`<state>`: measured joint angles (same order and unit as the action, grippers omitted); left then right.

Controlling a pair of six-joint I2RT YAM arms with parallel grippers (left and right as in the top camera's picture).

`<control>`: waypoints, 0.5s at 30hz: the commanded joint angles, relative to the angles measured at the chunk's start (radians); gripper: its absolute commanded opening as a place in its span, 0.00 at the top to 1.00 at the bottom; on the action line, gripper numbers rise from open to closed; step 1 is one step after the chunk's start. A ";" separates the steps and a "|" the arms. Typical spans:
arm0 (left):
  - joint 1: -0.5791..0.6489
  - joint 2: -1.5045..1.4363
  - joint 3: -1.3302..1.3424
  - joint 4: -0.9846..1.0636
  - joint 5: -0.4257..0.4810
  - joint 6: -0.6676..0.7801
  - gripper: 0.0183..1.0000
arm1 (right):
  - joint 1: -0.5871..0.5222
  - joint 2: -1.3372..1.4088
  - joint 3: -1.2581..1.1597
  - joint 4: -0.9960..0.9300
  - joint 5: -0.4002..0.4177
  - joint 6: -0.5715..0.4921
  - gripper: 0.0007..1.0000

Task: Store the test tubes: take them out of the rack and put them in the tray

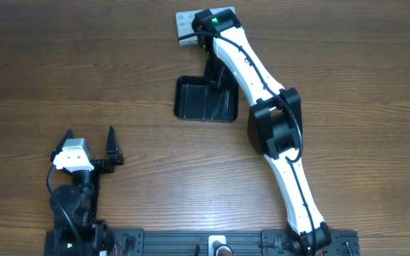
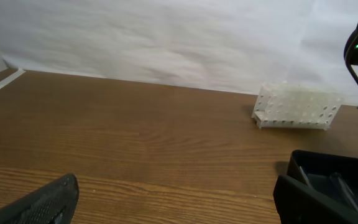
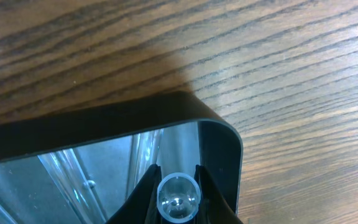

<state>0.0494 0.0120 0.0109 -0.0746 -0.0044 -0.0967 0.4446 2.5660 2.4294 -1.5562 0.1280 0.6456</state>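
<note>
My right gripper (image 3: 178, 200) is shut on a clear test tube (image 3: 178, 194), seen end on, held above one corner of the black tray (image 3: 104, 129). At least two more clear tubes (image 3: 73, 177) lie inside the tray. In the top view the right gripper (image 1: 214, 77) hangs over the far right part of the tray (image 1: 180, 99), just in front of the white rack (image 1: 186, 30). My left gripper (image 1: 90, 136) stands open and empty near the front left, far from the tray (image 2: 328, 177) and the rack (image 2: 297, 107).
Bare wooden table stretches to the left and front of the tray. The right arm (image 1: 262, 85) slants across the table's right half, and a white backdrop closes off the far side.
</note>
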 commanded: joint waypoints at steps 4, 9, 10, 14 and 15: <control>0.005 -0.006 -0.005 0.000 -0.002 0.014 0.00 | -0.007 0.022 -0.014 0.009 0.027 0.004 0.71; 0.005 -0.006 -0.005 0.000 -0.002 0.014 0.00 | -0.007 0.021 -0.014 0.008 0.027 0.004 0.56; 0.005 -0.006 -0.005 0.000 -0.002 0.014 0.00 | -0.007 0.021 -0.014 0.008 0.027 0.004 0.52; 0.005 -0.006 -0.005 0.000 -0.002 0.014 0.00 | -0.007 0.021 -0.014 -0.001 0.027 0.004 0.43; 0.005 -0.006 -0.005 0.000 -0.002 0.014 0.00 | -0.007 0.021 -0.014 -0.003 0.027 0.004 0.41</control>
<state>0.0494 0.0120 0.0109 -0.0746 -0.0044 -0.0967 0.4427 2.5729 2.4203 -1.5517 0.1333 0.6456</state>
